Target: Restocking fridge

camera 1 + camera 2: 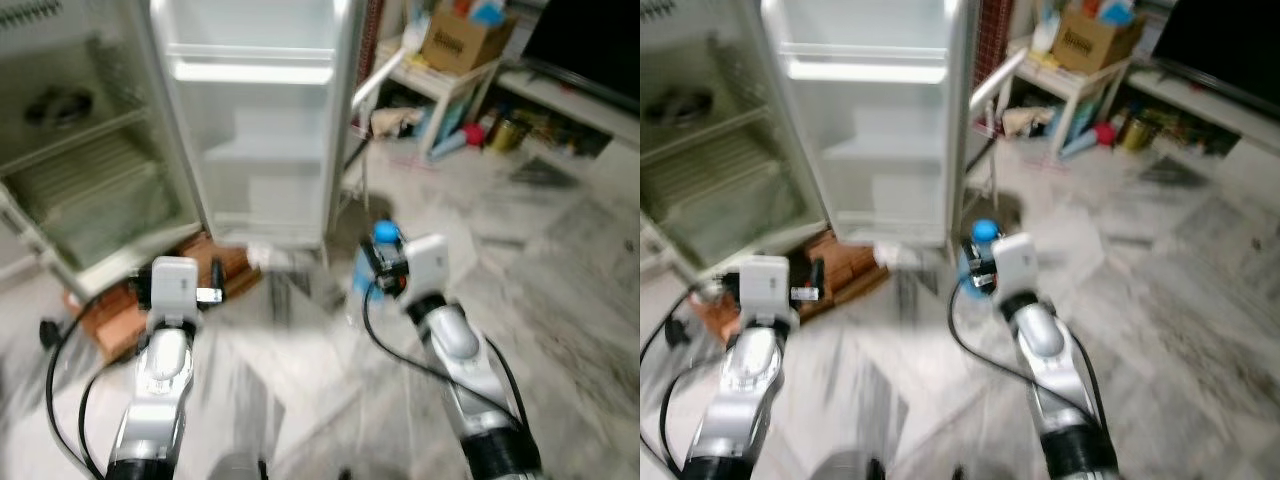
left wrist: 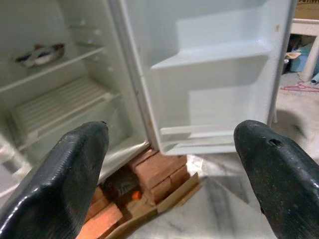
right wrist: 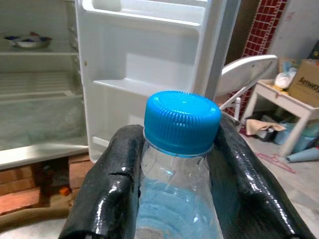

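Note:
A white fridge (image 1: pixel 90 170) stands open ahead on the left, its door (image 1: pixel 265 130) swung wide with bare door shelves. A small dish (image 3: pixel 27 41) sits on an upper shelf inside. My right gripper (image 3: pixel 177 169) is shut on a clear water bottle (image 3: pixel 174 199) with a blue cap (image 1: pixel 386 233), held upright in front of the door's lower edge. My left gripper (image 2: pixel 174 164) is open with nothing between its fingers, pointing at the fridge's bottom corner.
The fridge rests on bricks (image 2: pixel 159 172) and wood on the marble floor. Right of the door are a folding chair (image 3: pixel 246 72), a white table (image 1: pixel 435 80) with a cardboard box (image 1: pixel 465 40), and a low TV shelf (image 1: pixel 570 100) with clutter.

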Robot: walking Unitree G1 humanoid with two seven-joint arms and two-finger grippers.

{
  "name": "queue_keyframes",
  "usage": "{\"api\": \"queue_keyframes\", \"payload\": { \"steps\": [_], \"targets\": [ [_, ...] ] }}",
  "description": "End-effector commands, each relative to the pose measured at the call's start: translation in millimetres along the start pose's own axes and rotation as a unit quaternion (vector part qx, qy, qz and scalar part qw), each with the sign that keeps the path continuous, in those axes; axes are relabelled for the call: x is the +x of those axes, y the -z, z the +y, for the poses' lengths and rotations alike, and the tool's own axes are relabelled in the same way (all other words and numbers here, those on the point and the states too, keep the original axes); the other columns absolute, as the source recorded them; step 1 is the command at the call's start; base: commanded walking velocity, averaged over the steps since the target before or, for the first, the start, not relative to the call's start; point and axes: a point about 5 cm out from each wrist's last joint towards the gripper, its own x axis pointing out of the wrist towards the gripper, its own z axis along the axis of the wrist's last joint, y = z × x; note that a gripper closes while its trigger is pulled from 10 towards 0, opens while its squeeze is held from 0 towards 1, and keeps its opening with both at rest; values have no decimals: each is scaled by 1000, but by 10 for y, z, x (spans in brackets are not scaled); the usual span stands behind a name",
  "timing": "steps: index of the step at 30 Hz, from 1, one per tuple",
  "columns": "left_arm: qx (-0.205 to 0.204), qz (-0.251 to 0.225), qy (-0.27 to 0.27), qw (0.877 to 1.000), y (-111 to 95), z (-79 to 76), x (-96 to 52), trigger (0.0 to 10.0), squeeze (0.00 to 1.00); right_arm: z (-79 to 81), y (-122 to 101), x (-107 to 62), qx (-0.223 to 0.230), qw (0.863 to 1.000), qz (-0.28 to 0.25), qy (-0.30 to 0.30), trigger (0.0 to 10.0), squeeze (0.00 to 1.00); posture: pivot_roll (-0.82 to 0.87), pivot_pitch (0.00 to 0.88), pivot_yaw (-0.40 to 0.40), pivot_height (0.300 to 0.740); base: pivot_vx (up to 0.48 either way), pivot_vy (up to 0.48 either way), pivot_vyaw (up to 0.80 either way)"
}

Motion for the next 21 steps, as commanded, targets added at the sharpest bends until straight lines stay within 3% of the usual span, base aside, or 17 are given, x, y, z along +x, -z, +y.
{"api": "queue_keyframes", "payload": {
  "steps": [1, 13, 21],
  "targets": [
    [-5, -2, 5, 1000, -25, -44, 13, 10000, 0, -100, -52, -44, -10, 1000, -12, 10, 10000, 0, 55, 48, -44, 740, 0, 0, 0],
    [-20, -5, -12, 1000, -56, -48, 12, 10000, 0, -137, -94, -18, -19, 1000, -14, 2, 10000, 0, 47, 56, -67, 740, 0, 0, 671],
    [-22, -7, -6, 1000, -57, -20, -8, 10000, 0, -111, -127, 1, -11, 1000, -23, 6, 10000, 0, 41, 66, -60, 740, 40, 0, 0]
  ]
}}
